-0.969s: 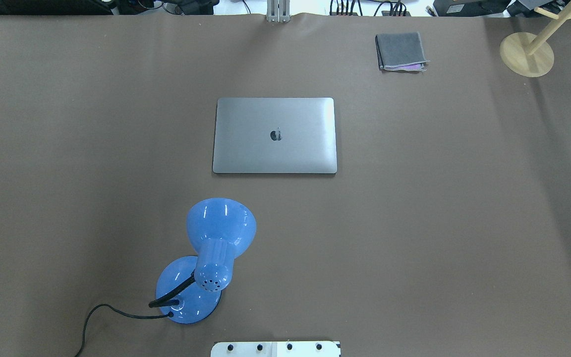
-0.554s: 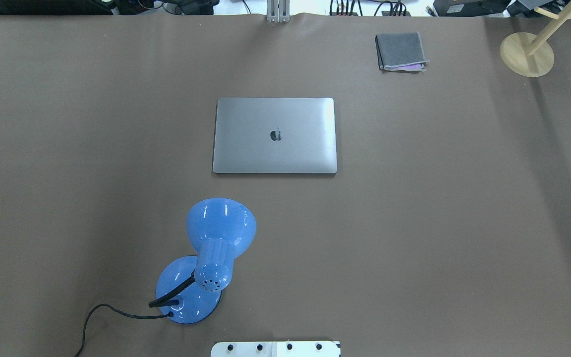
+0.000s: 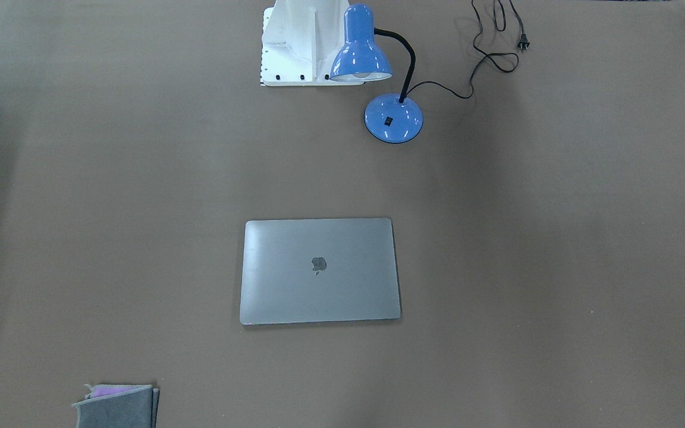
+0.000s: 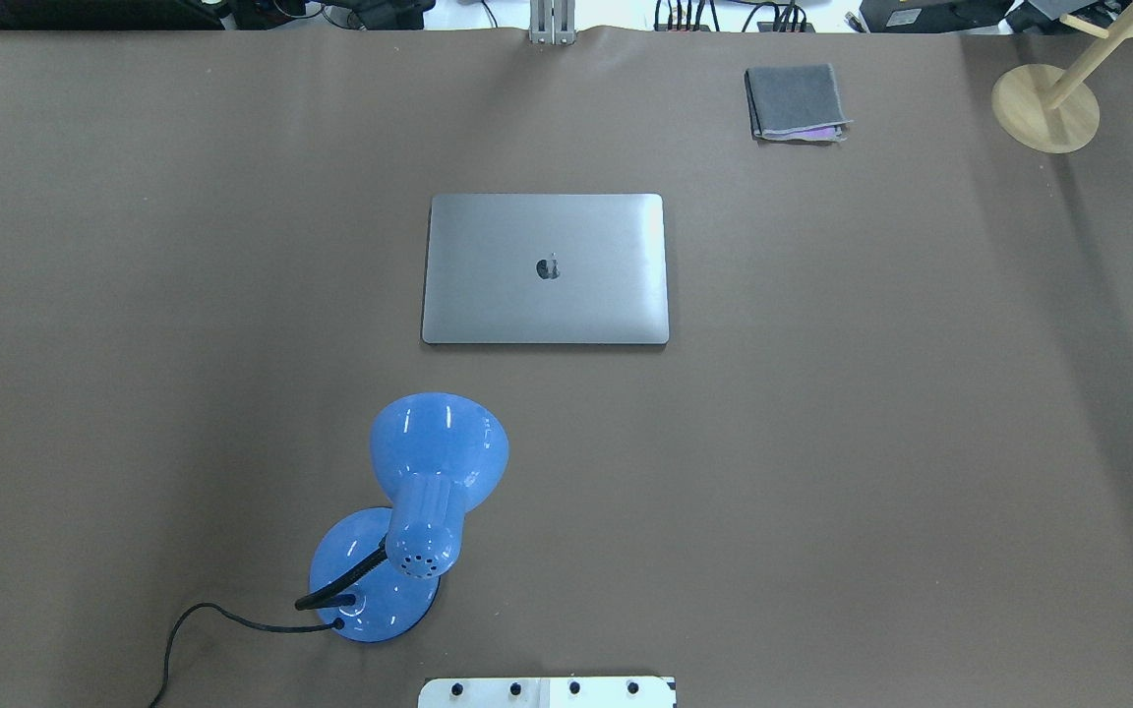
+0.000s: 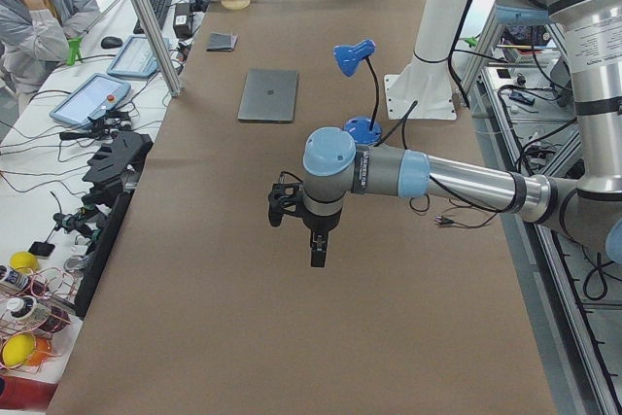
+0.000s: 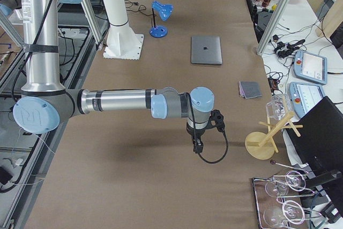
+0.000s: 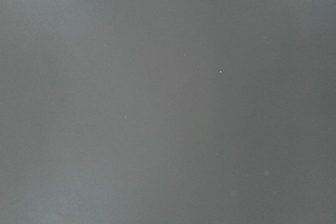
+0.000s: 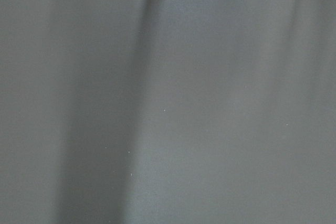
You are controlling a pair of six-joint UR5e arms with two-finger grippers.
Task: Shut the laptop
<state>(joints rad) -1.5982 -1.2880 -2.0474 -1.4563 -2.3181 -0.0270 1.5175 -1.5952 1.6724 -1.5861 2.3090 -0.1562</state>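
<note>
Two grippers hang well apart from the laptop (image 4: 545, 268), one off each end: left gripper (image 5: 318, 248) and right gripper (image 6: 198, 146), both pointing down over the brown table (image 4: 871, 442). Released or clenched: cannot tell. Blue lamp (image 4: 429, 492) on robot's side of laptop. Laptop mid-table, shut flat. Grey cloth (image 4: 796, 101) beyond laptop, toward robot's right.

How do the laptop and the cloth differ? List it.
The laptop is larger than the cloth. The laptop is smooth metal with a dark logo; the cloth is folded, with a purple layer at one edge. The laptop lies in the middle of the table, the cloth near its far edge. Both are grey and lie flat.
</note>
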